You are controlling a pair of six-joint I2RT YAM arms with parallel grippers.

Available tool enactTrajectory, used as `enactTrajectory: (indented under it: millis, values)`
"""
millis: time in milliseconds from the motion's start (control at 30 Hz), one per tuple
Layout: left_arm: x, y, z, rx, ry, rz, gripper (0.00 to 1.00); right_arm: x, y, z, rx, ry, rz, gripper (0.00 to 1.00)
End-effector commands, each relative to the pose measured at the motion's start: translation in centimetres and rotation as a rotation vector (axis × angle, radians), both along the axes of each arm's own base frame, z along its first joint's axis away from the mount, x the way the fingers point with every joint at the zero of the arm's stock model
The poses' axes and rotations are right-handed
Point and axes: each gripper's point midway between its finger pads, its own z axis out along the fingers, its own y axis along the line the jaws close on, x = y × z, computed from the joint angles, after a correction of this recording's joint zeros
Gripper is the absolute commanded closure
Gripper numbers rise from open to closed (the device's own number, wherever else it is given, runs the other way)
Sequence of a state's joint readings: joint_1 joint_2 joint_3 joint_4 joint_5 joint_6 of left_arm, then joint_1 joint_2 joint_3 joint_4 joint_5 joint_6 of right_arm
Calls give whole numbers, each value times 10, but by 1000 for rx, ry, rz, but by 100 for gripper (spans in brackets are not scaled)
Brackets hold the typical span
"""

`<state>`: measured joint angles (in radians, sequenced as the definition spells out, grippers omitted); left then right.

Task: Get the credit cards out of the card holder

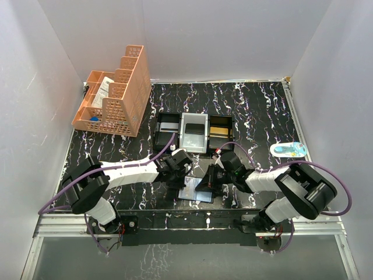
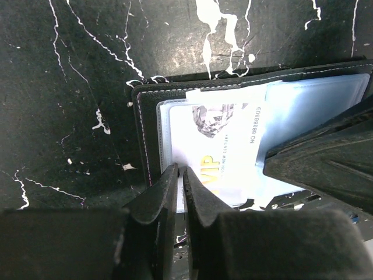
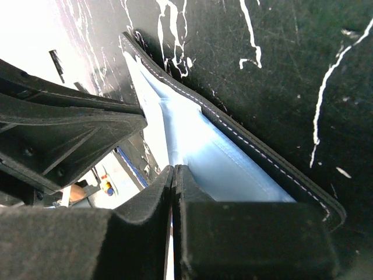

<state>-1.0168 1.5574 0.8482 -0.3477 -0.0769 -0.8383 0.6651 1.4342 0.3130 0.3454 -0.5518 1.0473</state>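
Observation:
The card holder (image 1: 198, 193) lies open on the black marbled table between my two grippers. In the left wrist view its black stitched border (image 2: 145, 99) frames pale blue clear pockets, and a white credit card (image 2: 227, 146) printed "VIP" sits in them. My left gripper (image 2: 179, 172) is shut on that card's lower left edge, which runs in between the fingertips. My right gripper (image 3: 173, 170) is shut on the thin pale blue inner leaf of the card holder (image 3: 233, 166). From above, the left gripper (image 1: 185, 177) and the right gripper (image 1: 207, 182) meet over the holder.
A black-and-white three-compartment tray (image 1: 194, 132) stands just behind the grippers. An orange slotted basket (image 1: 113, 96) sits at the back left. A small white-and-blue object (image 1: 288, 149) lies at the right. White walls close in the table on three sides.

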Motion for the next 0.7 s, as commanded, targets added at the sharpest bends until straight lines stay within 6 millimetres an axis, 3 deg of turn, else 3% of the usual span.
enactTrajectory:
  millis: [0, 200, 233, 300, 667]
  values:
    - [-11, 30, -17, 114, 28, 9, 92, 4, 2, 13, 39, -59, 19, 100]
    - [-12, 25, -17, 95, 32, -2, 92, 4, -2, 3, -16, -39, 24, 85]
    - [-11, 24, -17, 93, 32, -2, 92, 13, 5, 11, 0, -58, 21, 83]
    - [-11, 25, -17, 95, 32, -3, 92, 13, 7, 10, 0, -51, 27, 80]
    - [-12, 25, -18, 96, 34, -3, 93, 14, 18, 6, 13, -47, 50, 82]
